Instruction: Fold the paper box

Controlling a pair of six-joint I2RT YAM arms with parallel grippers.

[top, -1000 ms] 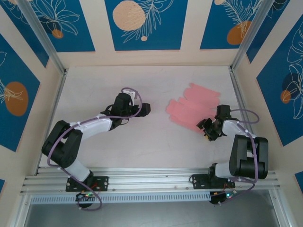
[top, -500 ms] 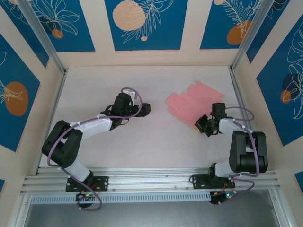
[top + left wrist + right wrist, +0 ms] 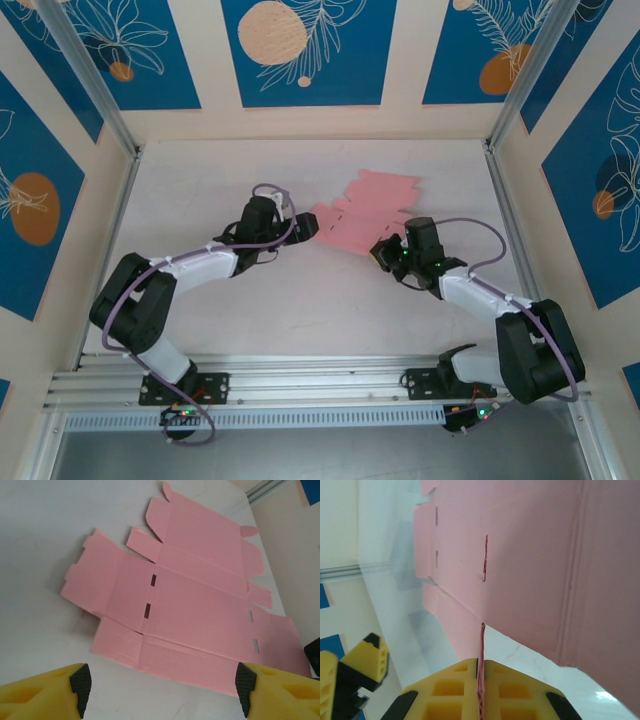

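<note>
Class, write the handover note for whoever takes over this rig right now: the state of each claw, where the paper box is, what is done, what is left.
Left claw: open, holding nothing, pointed at the sheet.
Right claw: shut on an edge of the paper box.
Paper box: a flat pink cut-out lying on the table between the two claws, no flaps folded.
Done: one edge pinched.
Left: every fold.

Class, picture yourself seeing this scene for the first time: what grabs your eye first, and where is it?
A flat pink paper box, unfolded with its flaps and slots spread out, lies near the middle of the table. The right claw is shut on its near edge. The left claw hangs open at its left side.
</note>
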